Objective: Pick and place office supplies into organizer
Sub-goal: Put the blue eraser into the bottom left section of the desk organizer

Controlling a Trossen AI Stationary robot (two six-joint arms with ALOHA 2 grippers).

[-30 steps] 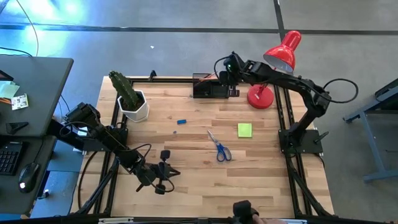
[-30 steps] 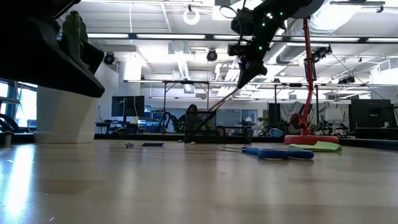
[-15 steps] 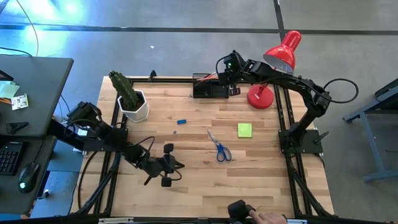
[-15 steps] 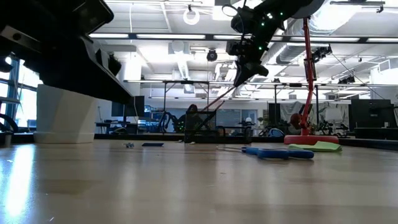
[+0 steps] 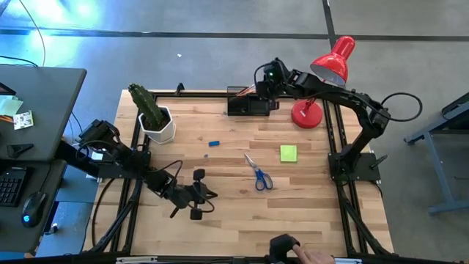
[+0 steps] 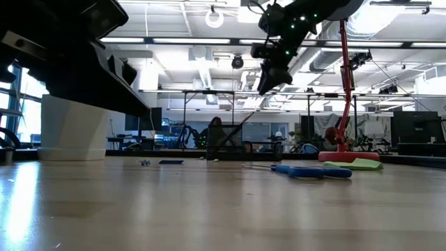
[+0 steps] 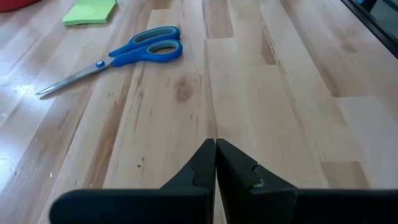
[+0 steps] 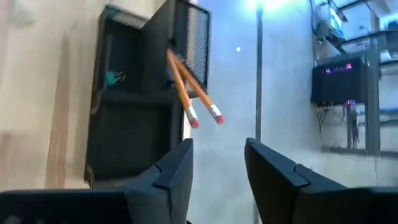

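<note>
Right tool (image 5: 268, 82): fingers apart, nothing held, above organizer (image 5: 248, 106).
Pencils (image 8: 189, 93): leaning in organizer, just ahead of right tool.
Left tool (image 5: 204, 195): fingers closed, empty; scissors (image 5: 256, 172) ahead on bench (image 5: 308, 213).

The surface (image 5: 234, 213) is pale wood planks with visible grain and knots, faintly shiny; on it the scissors (image 7: 118, 56) have smooth blue plastic handles and bright metal blades; beside them the sticky-note pad (image 7: 91, 11) is matt lime-green paper; the organizer (image 8: 134, 106) is black wire mesh, matt; in it stand wooden pencils (image 8: 186, 84) with pale eraser ends; the left gripper's fingers (image 7: 239, 168) are matt black plastic.
</note>
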